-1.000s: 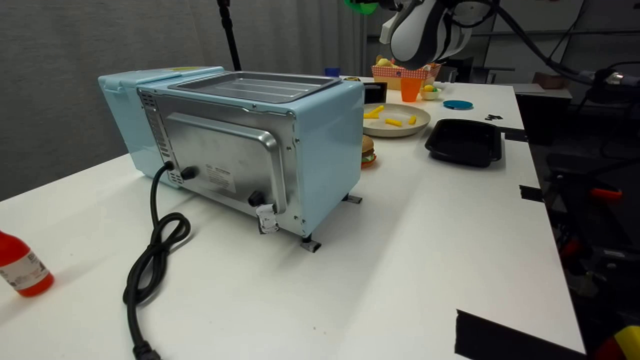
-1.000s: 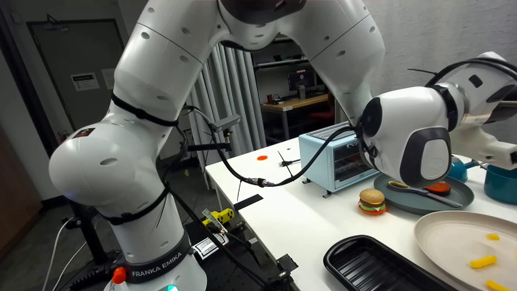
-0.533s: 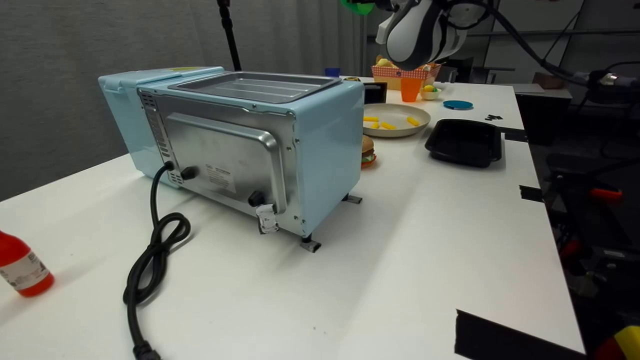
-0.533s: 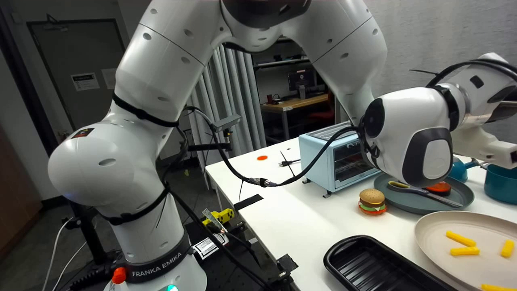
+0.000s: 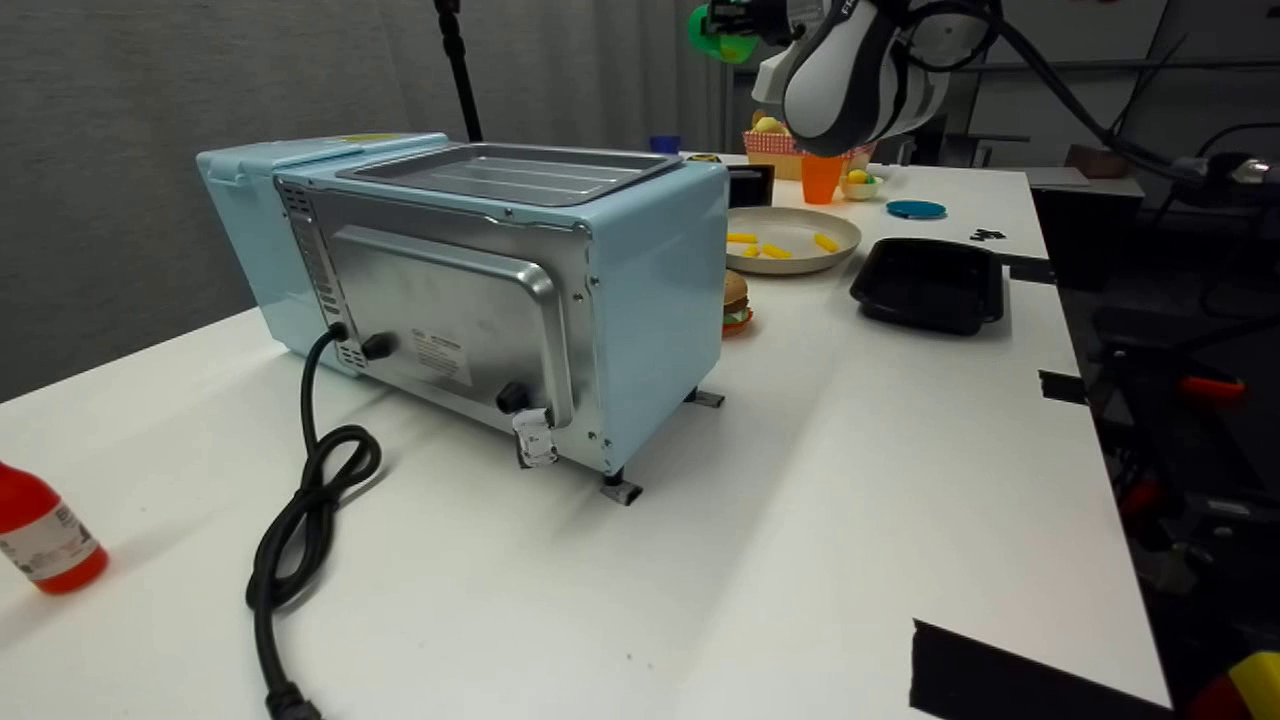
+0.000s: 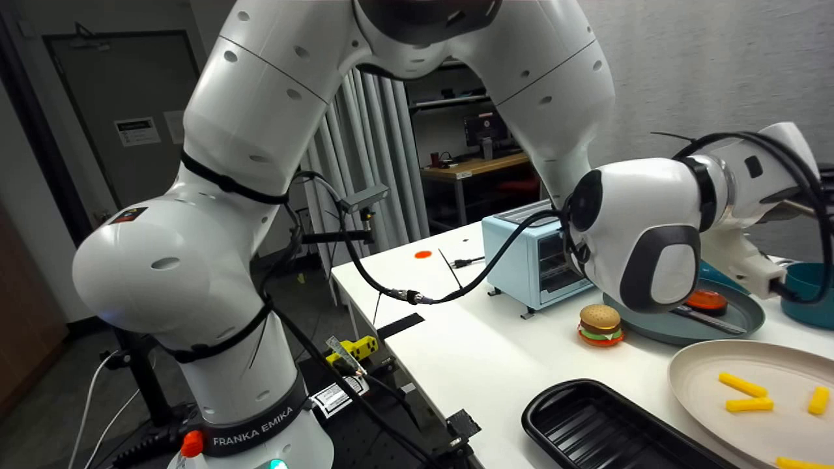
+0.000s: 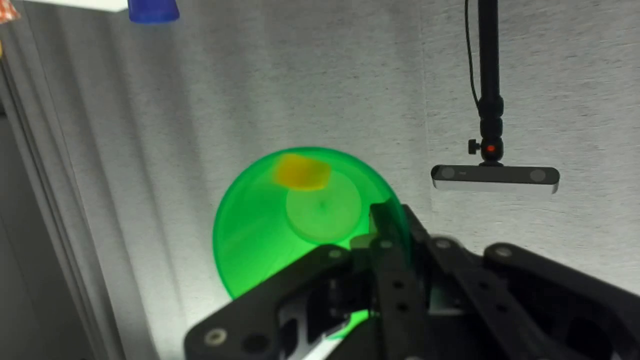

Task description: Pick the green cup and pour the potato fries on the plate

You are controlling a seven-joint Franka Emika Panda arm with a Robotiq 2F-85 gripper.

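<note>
- The red bottle (image 5: 45, 525) on the tabletop (image 5: 850, 450) is cut off by the left edge in an exterior view, and the black cord (image 5: 318, 492) to its right runs off the bottom
- The pale blue oven (image 5: 440, 330) stands in the way there, hiding the left part of the cream plate (image 5: 838, 242) and some of the burger (image 5: 735, 295); only part of a blue cup (image 5: 664, 145) shows over it
- The green cup (image 5: 705, 38) is up in the air, well apart from the tabletop, tipped on its side; it is bright and see-through, and in the wrist view a blurred yellow fry (image 7: 302, 172) lies inside
- The fingers (image 7: 392, 280) are clamped on the cup's side near the rim, covering part of it; which finger sits inside is hard to make out
- The cream plate carries four yellow fries (image 6: 743, 384) in both exterior views; in an exterior view the frame cuts the plate and one fry
- The white arm (image 5: 815, 95) blocks part of the basket (image 5: 775, 150) behind the orange cup (image 5: 822, 180) and, in an exterior view, part of the gray plate (image 6: 658, 331)
- A small bowl (image 5: 861, 193) and a blue lid (image 5: 916, 209) lie beyond the black tray (image 5: 925, 290)
</note>
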